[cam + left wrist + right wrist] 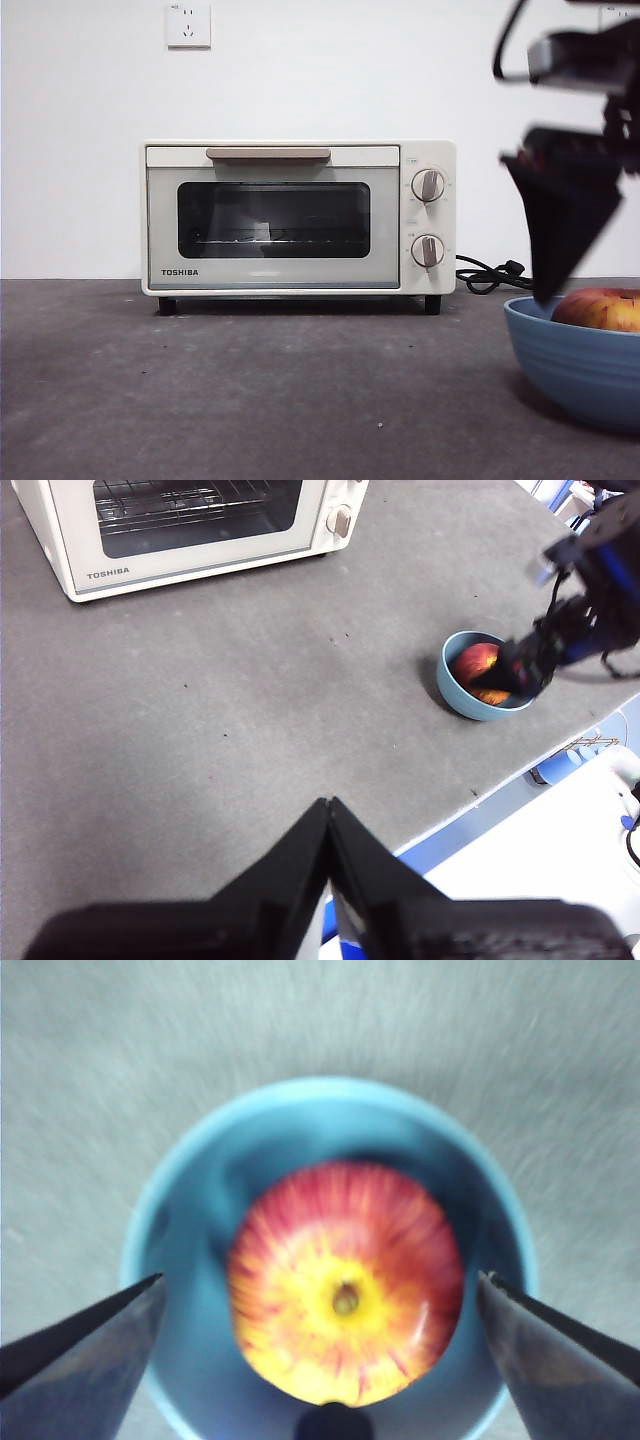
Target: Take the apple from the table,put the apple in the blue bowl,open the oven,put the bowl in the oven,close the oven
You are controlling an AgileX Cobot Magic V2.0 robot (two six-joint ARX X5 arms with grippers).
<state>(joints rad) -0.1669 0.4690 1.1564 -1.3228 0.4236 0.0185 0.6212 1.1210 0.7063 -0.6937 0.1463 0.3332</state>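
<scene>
- 2 black jaws of the right gripper (320,1360) stand spread wide on either side of the apple (345,1282), touching nothing; the fruit sits stem-up inside the blue bowl (190,1170), at the near right of the table (250,390).
- 1 step looks finished, the apple being bowled; the next call is the oven (298,218), its dark glass door shut and beige bar handle (268,154) untouched.
- Best practice, on this evidence: lift the right gripper straight up clear of the rim so the bowl is not nudged, then take the handle squarely at its middle and swing the door down evenly.
- Left gripper (328,815) waits well back over the table's near edge, jaws pressed together and empty.
- Dark grey, mottled matte tabletop runs back to the oven; its black cord (488,274) trails to the right.
- Behind, a plain white wall carries 2 sockets (188,25).
</scene>
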